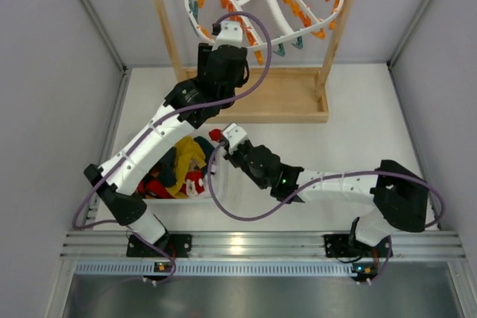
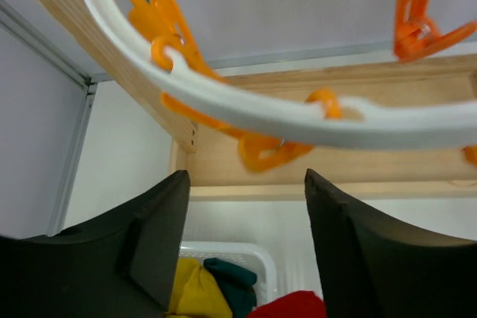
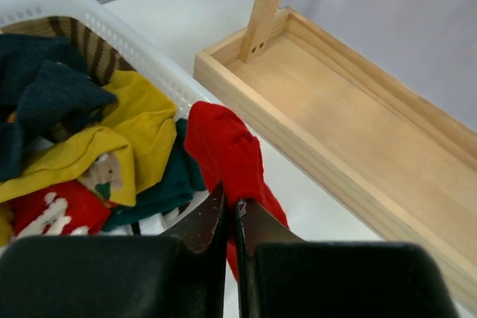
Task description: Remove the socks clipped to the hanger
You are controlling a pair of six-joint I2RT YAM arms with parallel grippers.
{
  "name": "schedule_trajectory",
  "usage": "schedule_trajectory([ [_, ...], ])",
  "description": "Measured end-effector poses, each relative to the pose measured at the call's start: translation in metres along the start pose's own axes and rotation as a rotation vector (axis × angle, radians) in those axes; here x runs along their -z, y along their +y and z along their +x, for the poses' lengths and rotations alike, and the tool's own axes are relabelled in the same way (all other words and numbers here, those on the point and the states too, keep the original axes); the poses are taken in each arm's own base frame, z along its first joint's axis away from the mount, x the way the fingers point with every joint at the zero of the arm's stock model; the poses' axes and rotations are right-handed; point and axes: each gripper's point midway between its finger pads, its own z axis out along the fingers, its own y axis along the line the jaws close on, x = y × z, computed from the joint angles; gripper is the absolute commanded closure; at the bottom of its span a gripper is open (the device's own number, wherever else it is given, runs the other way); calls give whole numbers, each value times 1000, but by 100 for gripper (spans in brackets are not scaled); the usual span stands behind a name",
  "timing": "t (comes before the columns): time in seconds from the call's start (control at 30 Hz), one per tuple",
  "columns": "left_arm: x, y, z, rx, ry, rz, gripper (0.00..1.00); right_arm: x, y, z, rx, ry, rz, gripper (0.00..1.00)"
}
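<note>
Near us we see a white basket (image 3: 112, 31) on the table (image 1: 358, 132). In it lie the yellow sock (image 3: 141, 121) and the dark blue sock (image 3: 45, 87), mixed up with a green cloth (image 3: 168, 184) and a red sock with white marks (image 3: 52, 210). The right gripper (image 3: 231, 210) is at the basket's far right corner. Its two fingers squeeze tight on the plain red sock (image 3: 223, 143), which touches the basket's rim. A bit farther we see the wooden stand (image 3: 350, 124), its flat tray on the table. The left gripper (image 2: 246, 184) reaches up there, fingers wide apart, just under the white hanger (image 2: 246, 108). Orange pegs (image 2: 264, 150) dangle from the hanger's ring, close above the fingers.
</note>
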Motion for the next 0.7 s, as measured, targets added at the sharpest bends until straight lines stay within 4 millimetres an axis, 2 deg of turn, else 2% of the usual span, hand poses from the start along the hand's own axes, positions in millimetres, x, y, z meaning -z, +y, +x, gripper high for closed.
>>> schedule_trajectory([
  [0.07, 7, 8, 10, 0, 13, 3, 18, 13, -3, -5, -34, -15, -21, 100],
  [0.1, 11, 13, 15, 4, 18, 5, 7, 19, -6, -10, -59, -30, -33, 100],
  [0.13, 17, 19, 19, 4, 23, 5, 2, 23, -9, -14, -75, -40, -37, 100],
  [0.3, 52, 58, 24, 90, -5, 5, 2, 31, -23, -29, -152, -74, -66, 100],
  [0.43, 89, 99, 29, 191, -45, 3, 1, 28, -25, -17, -161, -31, -115, 100],
  [0.53, 113, 124, 41, 258, -68, 18, 1, 25, -11, -19, -173, 2, -205, 100],
  [0.7, 140, 156, 71, 297, -87, 29, 1, 13, 30, -45, -211, -11, -414, 100],
])
